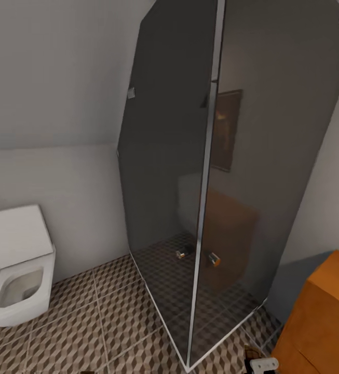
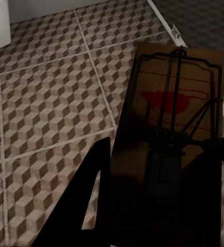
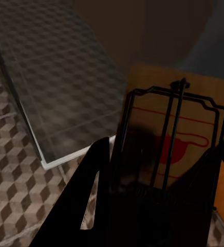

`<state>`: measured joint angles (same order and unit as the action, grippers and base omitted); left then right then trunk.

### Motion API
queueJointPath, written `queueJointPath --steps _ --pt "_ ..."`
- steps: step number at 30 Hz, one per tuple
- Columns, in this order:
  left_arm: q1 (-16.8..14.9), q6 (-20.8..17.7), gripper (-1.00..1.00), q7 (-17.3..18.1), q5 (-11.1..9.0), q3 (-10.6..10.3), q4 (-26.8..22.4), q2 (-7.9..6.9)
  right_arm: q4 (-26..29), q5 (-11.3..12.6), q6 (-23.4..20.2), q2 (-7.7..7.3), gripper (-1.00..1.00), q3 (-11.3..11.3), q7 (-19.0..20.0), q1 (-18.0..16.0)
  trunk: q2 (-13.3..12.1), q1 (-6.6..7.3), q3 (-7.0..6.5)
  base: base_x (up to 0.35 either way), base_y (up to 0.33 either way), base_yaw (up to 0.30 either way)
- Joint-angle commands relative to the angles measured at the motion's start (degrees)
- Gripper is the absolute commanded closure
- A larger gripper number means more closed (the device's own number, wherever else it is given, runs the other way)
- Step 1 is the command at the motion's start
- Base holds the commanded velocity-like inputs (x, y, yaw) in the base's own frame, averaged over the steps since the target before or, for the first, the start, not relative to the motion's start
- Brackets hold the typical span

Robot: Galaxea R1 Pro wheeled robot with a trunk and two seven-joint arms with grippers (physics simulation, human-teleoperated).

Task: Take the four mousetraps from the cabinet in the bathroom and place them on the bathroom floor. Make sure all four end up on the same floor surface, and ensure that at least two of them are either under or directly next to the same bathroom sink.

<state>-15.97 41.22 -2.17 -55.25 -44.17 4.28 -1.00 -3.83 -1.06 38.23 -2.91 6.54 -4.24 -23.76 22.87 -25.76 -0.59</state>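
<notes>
A: While the head camera looks down into a bathroom corner, what's the room like?

B: Bathroom floor (image 1: 86, 332) is brown-and-beige cube-pattern tile with pale grout. White wall-hung toilet (image 1: 16, 270) at left, lid up, against a pale wall. Dark glass shower enclosure (image 1: 200, 171) fills the centre, its metal-framed corner toward the camera; the tile carries on inside it. Orange-brown cabinet (image 1: 322, 317) sits near right, just beside the enclosure. A framed picture and brown shapes show dimly in the glass; can't tell if that's a reflection.

A: Grippers?

B: Left gripper (image 2: 163, 175) is clamped on a mousetrap (image 2: 176, 103), a dark slab with a wire frame and a red mark, held above the tiles close to the enclosure's pale base strip (image 2: 166, 25). Right gripper (image 3: 163, 180) grips a second mousetrap (image 3: 176, 139) the same way, a finger down each side of it.

A: Where's the right one?

B: Over the enclosure's near glass corner (image 3: 50, 103), tile on one side and the cabinet's orange wood at the far edge of that view. Both traps are off the floor.
</notes>
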Motion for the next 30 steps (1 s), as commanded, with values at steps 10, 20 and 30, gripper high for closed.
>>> queueJointPath --steps 10,20,30 --pt "-0.06 0.12 1.0 -0.47 0.15 -0.39 0.12 0.05 -0.21 0.0 0.27 0.01 1.0 0.49 -0.23 -0.06 0.05 -0.02 0.02 0.0 0.0 0.3" --pt "-0.03 0.11 1.0 -0.47 0.17 -0.39 0.12 0.12 -0.21 0.0 0.27 0.01 1.0 0.49 -0.22 -0.06 0.05 -0.02 0.02 0.0 0.0 0.3" --pt "-0.05 0.1 1.0 -0.47 0.16 -0.39 0.12 0.12 -0.21 0.0 0.27 0.01 1.0 0.49 -0.22 -0.07 0.05 -0.02 0.02 0.0 0.0 0.3"
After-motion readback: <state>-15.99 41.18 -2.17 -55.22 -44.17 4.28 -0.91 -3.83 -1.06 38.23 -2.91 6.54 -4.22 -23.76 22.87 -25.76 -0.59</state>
